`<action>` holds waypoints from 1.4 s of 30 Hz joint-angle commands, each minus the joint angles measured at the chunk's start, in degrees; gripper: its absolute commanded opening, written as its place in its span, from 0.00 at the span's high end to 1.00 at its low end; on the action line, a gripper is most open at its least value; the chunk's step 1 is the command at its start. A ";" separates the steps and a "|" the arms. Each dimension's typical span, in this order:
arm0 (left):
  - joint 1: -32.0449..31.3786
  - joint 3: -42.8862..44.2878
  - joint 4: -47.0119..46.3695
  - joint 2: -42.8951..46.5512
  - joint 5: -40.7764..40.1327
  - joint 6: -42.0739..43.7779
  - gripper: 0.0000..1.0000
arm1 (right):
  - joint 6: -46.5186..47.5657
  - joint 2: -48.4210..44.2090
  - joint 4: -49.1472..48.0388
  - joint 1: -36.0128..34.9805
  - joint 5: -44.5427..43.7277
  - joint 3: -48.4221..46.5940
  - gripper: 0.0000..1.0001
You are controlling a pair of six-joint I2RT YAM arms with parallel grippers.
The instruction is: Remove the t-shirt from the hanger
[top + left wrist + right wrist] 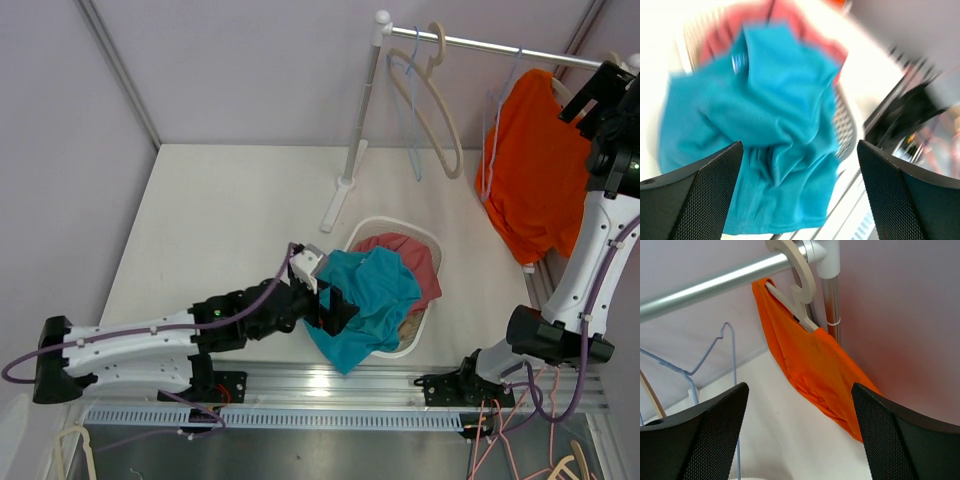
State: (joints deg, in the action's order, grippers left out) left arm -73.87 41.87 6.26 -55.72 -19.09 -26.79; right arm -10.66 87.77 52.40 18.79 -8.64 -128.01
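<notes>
An orange t-shirt [530,170] [820,365] hangs on a cream hanger [796,287] from the metal rail [500,45] [715,282] at the far right. My right gripper [587,95] [799,390] is up beside the shirt's top, open, with nothing between its fingers. My left gripper [330,302] [800,147] is open just above a teal t-shirt [368,295] [775,120] that lies draped over the white basket [425,325] [845,125]; its hem hangs over the near rim.
A pinkish-red garment [415,260] [790,20] lies in the basket under the teal one. An empty cream hanger [440,110] and blue wire hangers [412,110] [725,355] hang on the rail. The rack's pole [358,140] stands behind the basket. Loose hangers [560,460] lie near the front edge.
</notes>
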 commanded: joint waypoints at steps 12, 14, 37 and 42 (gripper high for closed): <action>11.87 20.62 11.84 4.04 2.91 5.87 0.00 | 3.27 14.43 -10.74 5.74 19.10 -5.13 0.20; 14.35 21.58 12.11 4.05 5.63 5.52 0.01 | 4.15 15.85 -11.88 5.82 19.71 -6.55 0.20; 16.65 29.59 13.52 -4.65 5.38 7.45 0.01 | 14.17 17.44 -20.56 8.98 23.05 -0.94 0.30; 16.65 30.29 13.25 -6.24 5.82 7.10 0.01 | 11.98 20.42 -24.36 9.95 30.60 -0.49 0.37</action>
State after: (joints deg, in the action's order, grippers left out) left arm -57.65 69.52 20.34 -61.56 -14.46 -20.43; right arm 2.37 106.06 33.50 28.18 15.44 -128.88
